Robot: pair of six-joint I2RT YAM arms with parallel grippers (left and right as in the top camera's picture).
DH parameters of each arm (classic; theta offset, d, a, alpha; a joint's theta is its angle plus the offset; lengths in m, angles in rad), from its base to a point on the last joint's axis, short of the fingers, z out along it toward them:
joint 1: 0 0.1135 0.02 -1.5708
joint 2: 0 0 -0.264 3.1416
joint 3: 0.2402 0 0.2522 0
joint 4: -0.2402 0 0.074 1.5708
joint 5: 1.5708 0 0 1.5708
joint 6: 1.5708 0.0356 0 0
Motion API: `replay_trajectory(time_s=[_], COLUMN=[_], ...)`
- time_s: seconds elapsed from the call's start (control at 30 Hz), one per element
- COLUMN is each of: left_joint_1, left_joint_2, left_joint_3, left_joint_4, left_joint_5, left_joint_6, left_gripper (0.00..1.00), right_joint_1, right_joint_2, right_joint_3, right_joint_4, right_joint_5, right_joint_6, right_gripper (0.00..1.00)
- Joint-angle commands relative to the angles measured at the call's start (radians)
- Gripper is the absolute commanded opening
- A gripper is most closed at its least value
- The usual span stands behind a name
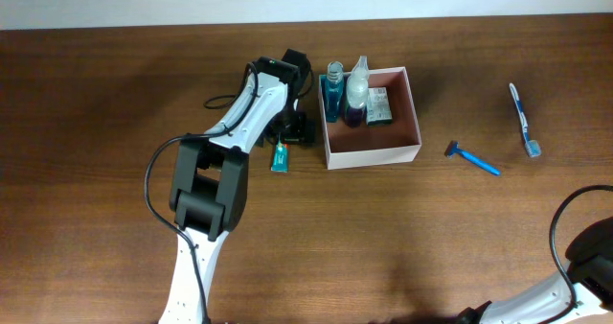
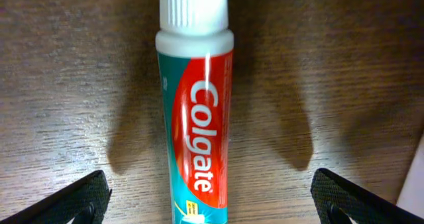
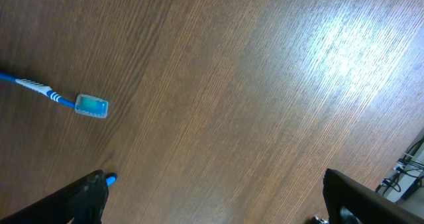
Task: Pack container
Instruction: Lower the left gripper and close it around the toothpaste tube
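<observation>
The dark wood counter [image 1: 96, 123] carries everything. The container [image 1: 383, 137] stands toward its back. It is a shallow, open-topped square box with thin white walls and a reddish-brown floor, and two bottles [image 1: 333, 92] and a small packet [image 1: 379, 105] crowd its back-left corner. The step in hand looks like fetching the toothpaste tube [image 2: 196, 118], which lies just left of the container. The left hand [image 2: 211, 201] hovers over it, fingers spread wide to either side and not touching. Next it must descend and close across the tube. The right hand [image 3: 213, 197], also spread and empty, hangs well right of the container, near the toothbrush [image 3: 89, 105].

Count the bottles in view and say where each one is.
2. The blue bottle stands in the container's far left corner, the clear spray bottle just right of it. None looks hidden.
</observation>
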Motion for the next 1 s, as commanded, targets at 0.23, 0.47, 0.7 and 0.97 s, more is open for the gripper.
replay_trajectory(time_s=[0.23, 0.47, 0.7, 0.97], left_joint_1=[0.014, 0.013, 0.014, 0.028], left_joint_2=[0.012, 0.012, 0.012, 0.012], left_joint_3=[-0.016, -0.054, -0.061, -0.058], left_joint_4=[0.014, 0.026, 0.025, 0.024], left_joint_5=[0.013, 0.013, 0.013, 0.013], left_joint_6=[0.012, 0.012, 0.013, 0.021], left_gripper=[0.91, 0.74, 0.64, 0.36], right_joint_1=[-0.001, -0.001, -0.001, -0.001], right_joint_2=[-0.01, -0.01, -0.01, -0.01], right_joint_3=[-0.002, -0.002, -0.002, -0.002], right_joint_4=[0.003, 0.003, 0.003, 0.003], right_joint_5=[0.02, 0.02, 0.02, 0.02], right_joint_6=[0.012, 0.013, 0.013, 0.013], right_gripper=[0.99, 0.99, 0.99, 0.99])
